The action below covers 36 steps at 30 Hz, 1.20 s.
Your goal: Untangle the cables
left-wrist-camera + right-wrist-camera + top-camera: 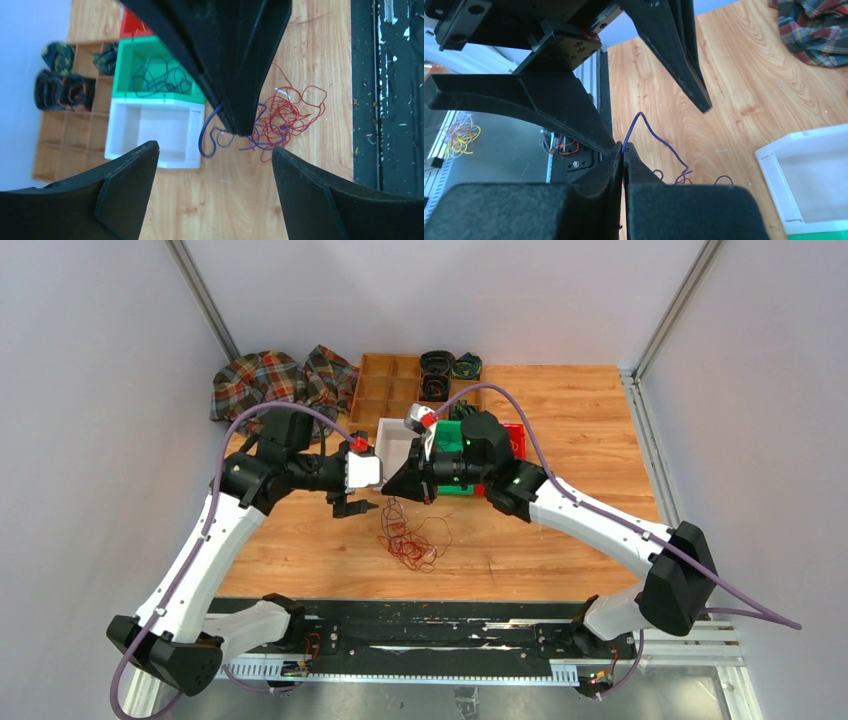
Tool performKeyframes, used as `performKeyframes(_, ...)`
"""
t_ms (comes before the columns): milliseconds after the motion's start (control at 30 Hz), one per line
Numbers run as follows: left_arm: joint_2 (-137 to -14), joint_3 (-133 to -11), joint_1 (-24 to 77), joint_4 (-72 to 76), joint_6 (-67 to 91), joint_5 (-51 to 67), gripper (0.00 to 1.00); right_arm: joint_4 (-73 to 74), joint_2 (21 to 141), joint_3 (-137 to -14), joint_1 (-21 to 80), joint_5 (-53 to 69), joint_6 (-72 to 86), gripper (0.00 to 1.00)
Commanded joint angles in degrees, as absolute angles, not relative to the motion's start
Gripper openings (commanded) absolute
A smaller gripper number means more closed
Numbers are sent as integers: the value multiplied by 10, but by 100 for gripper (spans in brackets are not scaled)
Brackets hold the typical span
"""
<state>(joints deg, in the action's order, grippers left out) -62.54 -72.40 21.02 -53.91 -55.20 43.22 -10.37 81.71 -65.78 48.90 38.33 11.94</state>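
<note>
The cables [410,540] lie as a loose tangle of red and dark blue strands on the wooden table, just below both grippers; no yellow strand shows in it. In the left wrist view the red tangle [290,117] sits right of a curly blue strand [207,135]. My right gripper [624,147] is shut on a blue strand [649,127], which loops up and back down to the pile. Its tip [392,492] hangs over the pile's upper end. My left gripper [215,150] is open and empty, just left of the right one [358,508], above bare wood.
A white bin [395,445] and a green bin [455,455] holding dark cables [160,75] stand behind the grippers, with a red bin [515,440] to the right. A wooden compartment tray [390,390] and a plaid cloth [280,380] lie at the back.
</note>
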Motion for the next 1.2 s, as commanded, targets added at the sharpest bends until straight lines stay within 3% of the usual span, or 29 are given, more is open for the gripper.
performKeyframes(0, -612, -737, 238, -543, -627, 414, 86, -80, 824, -685, 501, 445, 98, 1)
performKeyframes(67, -613, -738, 240, -542, -631, 416, 81, -80, 821, -685, 502, 449, 95, 1)
performKeyframes(333, -617, -751, 250, -543, -590, 430, 41, -88, 815, -678, 504, 445, 93, 1)
performKeyframes(567, -607, -762, 249, -543, -516, 444, 17, -101, 800, -656, 504, 418, 95, 1)
performKeyframes(667, -606, -773, 250, -542, -481, 429, 4, -111, 787, -637, 503, 378, 95, 10)
performKeyframes(733, -609, -791, 250, -542, -456, 410, 2, -132, 773, -614, 504, 330, 98, 22)
performKeyframes(833, -616, -817, 250, -541, -399, 392, 1, -197, 749, -572, 504, 251, 111, 31)
performKeyframes(1167, -629, -899, 251, -524, -230, 381, 0, -303, 759, -558, 555, 86, 107, 40)
